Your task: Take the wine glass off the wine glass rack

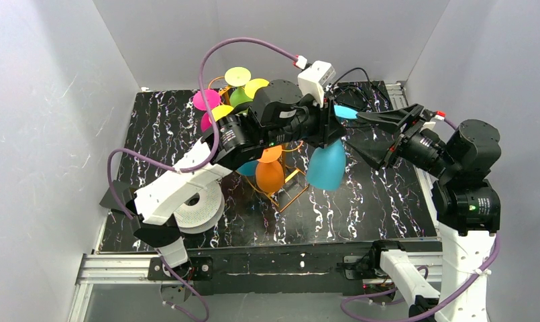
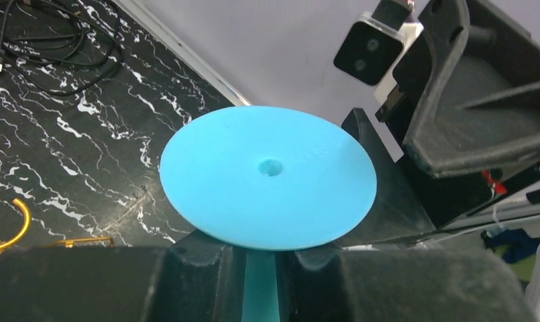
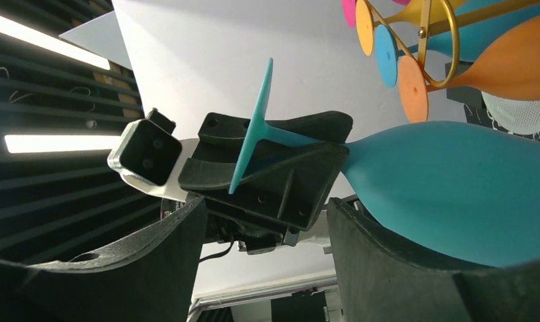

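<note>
The rack (image 3: 424, 27) stands mid-table with the blue glass (image 1: 326, 168) hanging just beside it, stem pinched in the left gripper (image 2: 260, 268), so I'd hold that pinch firm and draw the wide-open right gripper (image 1: 373, 136) straight back from the foot.

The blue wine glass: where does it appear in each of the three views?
Top external: the blue wine glass is at the centre, right of the orange glass.
Left wrist: its round foot fills the middle.
Right wrist: bowl at right, foot edge-on at centre.
Shared landmark: the left gripper clamped on its stem.
</note>
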You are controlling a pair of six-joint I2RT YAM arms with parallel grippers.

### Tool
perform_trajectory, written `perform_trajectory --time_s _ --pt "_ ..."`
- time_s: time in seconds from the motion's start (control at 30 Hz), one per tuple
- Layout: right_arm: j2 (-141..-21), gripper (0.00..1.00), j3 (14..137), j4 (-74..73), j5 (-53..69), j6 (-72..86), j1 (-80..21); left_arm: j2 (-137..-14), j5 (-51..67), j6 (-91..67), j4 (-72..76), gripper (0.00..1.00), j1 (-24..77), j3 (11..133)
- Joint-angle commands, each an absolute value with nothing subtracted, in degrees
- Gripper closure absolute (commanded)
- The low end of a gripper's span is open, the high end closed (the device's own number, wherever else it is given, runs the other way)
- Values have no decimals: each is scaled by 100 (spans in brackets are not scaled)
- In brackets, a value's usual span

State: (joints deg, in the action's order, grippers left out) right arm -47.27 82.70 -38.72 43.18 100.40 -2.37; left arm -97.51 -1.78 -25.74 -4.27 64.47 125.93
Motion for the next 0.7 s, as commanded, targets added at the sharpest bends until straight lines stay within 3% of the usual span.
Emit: perform_trajectory --time_s 0.0,0.43,0.67 --pt "-4619 26 8350 -3189 4103 9831 -254 -9788 -571 -2856 86 100 6433 13017" --pt "-3978 18 8148 -2470 2916 9140 -254 -10188 -1090 -3553 223 100 6303 14115" --pt "-3642 16 8071 -2151 2654 8700 -254 -10235 -1536 -4065 712 100 6252 14126"
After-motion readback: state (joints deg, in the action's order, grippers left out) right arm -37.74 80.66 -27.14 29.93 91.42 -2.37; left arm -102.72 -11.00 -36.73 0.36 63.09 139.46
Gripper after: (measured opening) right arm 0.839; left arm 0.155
